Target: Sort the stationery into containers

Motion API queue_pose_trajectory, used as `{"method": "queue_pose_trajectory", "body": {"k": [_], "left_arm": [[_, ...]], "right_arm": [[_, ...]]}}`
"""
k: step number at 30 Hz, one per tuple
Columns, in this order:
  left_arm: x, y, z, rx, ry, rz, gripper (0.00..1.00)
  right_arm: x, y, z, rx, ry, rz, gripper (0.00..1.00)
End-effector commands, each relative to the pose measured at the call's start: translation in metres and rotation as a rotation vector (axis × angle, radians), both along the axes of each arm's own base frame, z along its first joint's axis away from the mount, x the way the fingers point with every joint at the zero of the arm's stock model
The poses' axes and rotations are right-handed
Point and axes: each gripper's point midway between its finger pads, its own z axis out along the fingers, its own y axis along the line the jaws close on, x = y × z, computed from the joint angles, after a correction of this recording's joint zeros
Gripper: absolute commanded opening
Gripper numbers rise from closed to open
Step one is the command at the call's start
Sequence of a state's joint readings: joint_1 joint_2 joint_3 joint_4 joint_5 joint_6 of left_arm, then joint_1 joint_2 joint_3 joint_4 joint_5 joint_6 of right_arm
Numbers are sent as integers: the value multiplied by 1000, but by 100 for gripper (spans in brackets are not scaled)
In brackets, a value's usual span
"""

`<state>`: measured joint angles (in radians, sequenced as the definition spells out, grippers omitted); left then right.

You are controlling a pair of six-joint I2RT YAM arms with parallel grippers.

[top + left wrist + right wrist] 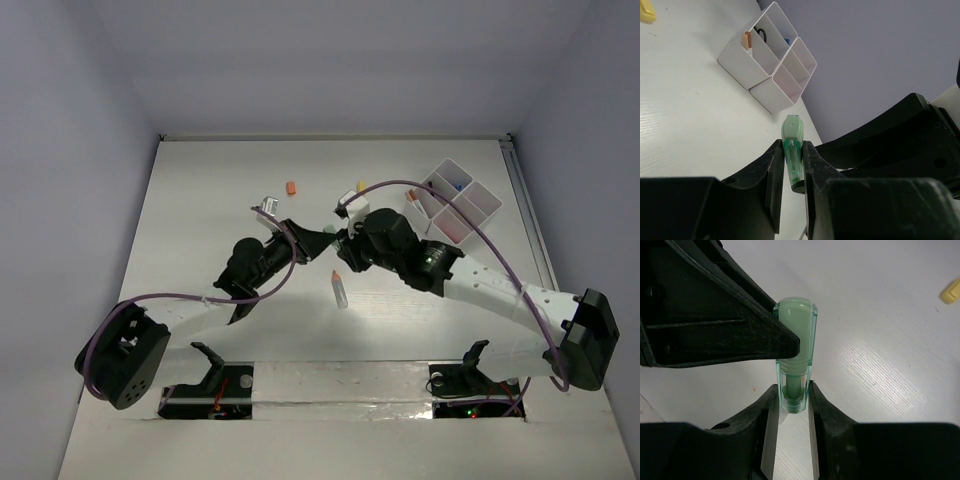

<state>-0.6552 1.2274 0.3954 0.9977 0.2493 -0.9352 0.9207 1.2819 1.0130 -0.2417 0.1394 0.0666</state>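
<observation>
A translucent green clip [792, 132] is held above the table between both grippers. My left gripper [793, 152] is shut on its lower end. My right gripper [791, 396] is shut on its other end [796, 325], and the left gripper's black finger presses its side in the right wrist view. In the top view the grippers meet at mid-table, the left [322, 238] and the right [347, 243]. The white divided tray [478, 212] stands at the back right and also shows in the left wrist view [765, 80], holding an orange piece [746, 40] and black scissors [762, 34].
An orange-capped grey tube [340, 290] lies just in front of the grippers. An orange eraser bit [291, 187] and a yellow bit [361, 185] lie further back. The yellow bit also shows in the right wrist view [951, 290].
</observation>
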Motion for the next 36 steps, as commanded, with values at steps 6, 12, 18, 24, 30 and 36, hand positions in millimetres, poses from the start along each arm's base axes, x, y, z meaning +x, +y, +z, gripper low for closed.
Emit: {"method": "queue_pose_trajectory", "body": {"k": [6, 12, 18, 24, 30, 36], "left_arm": [[-56, -34, -19, 48, 51, -261, 0], [-57, -37, -17, 42, 50, -271, 0], [-62, -41, -17, 43, 51, -281, 0], [-61, -38, -22, 70, 55, -268, 0], [-48, -32, -11, 135, 8, -193, 0], [-42, -21, 7, 154, -41, -140, 15]], "right_arm": [[32, 17, 167, 385, -331, 27, 0], [32, 17, 186, 422, -357, 54, 0], [36, 42, 188, 421, -339, 137, 0], [41, 26, 173, 392, -319, 81, 0], [39, 6, 118, 341, -203, 7, 0], [32, -12, 92, 301, -144, -44, 0]]}}
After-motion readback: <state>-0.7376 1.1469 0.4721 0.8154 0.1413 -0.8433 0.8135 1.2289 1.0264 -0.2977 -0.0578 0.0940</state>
